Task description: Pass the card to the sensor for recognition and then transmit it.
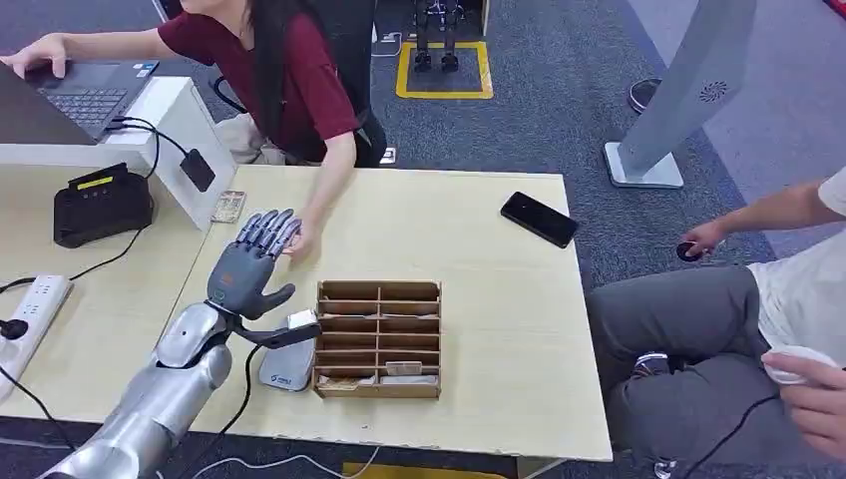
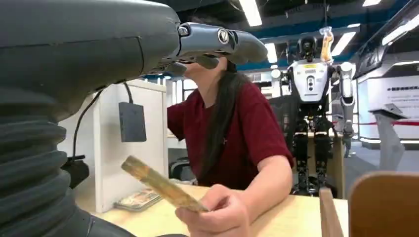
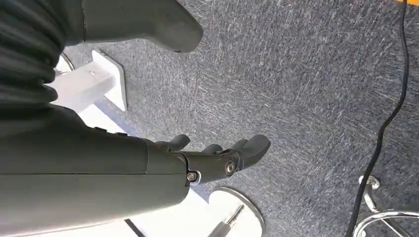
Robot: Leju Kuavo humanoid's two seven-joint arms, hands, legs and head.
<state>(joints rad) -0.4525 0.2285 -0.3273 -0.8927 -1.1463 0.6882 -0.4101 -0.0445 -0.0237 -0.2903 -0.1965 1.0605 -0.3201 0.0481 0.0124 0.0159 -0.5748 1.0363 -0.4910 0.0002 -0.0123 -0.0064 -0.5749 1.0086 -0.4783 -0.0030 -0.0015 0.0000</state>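
At the far left of the head view a white power strip (image 1: 33,315) lies on the pale wooden table (image 1: 479,249), and above it, left of centre-height, sits a black card reader (image 1: 98,204) with a yellow strip on its top, a cable running from it. At the upper left a laptop (image 1: 92,92) rests on a white partition (image 1: 183,130), with a small stack of cards (image 1: 228,206) lying at the partition's foot.

Lower left, the silver left arm rises to the left hand (image 1: 251,265), raised over the table with its fingers straight and spread, thumb out to the side, nothing in it. Just beyond its fingertips is the hand (image 1: 302,239) of a person in a dark red shirt (image 1: 289,75) who leans in from the top. In the left wrist view that person's hand (image 2: 213,213) pinches the card (image 2: 160,184), a tan card seen edge-on and tilted, close to the robot's fingers but not touching them.

Below centre a grey sensor (image 1: 288,364) lies flat beside a wooden compartment box (image 1: 379,337). Right of centre a black phone (image 1: 539,219) lies near the table's far edge. At the right edge a seated person in grey trousers (image 1: 678,329) reaches out.

In the right wrist view the right hand (image 3: 217,158) hangs over grey carpet, fingers nearly straight, holding nothing
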